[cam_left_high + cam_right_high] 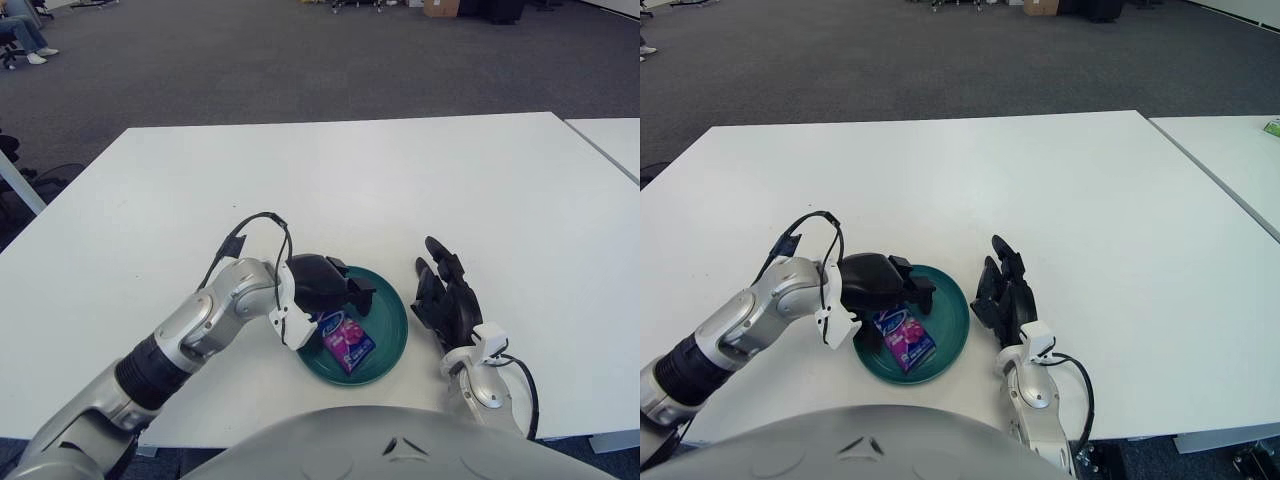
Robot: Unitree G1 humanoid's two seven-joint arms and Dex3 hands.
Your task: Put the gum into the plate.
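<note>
A white table (400, 190) stands on grey carpet (250, 60), another table (1230, 150) alongside.

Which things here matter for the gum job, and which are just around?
Job:
gum packet, lying in the plate
green plate
left hand, over the plate's left edge

Around:
right hand, right of the plate
white table

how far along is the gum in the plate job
Nearly finished. Done: the gum packet lies flat inside the green plate. In hand: nothing; the left hand hovers over the plate's left rim with fingers curled, close by the packet. Left: only pulling that hand clear. The right hand shows idle, right of the plate.
</note>
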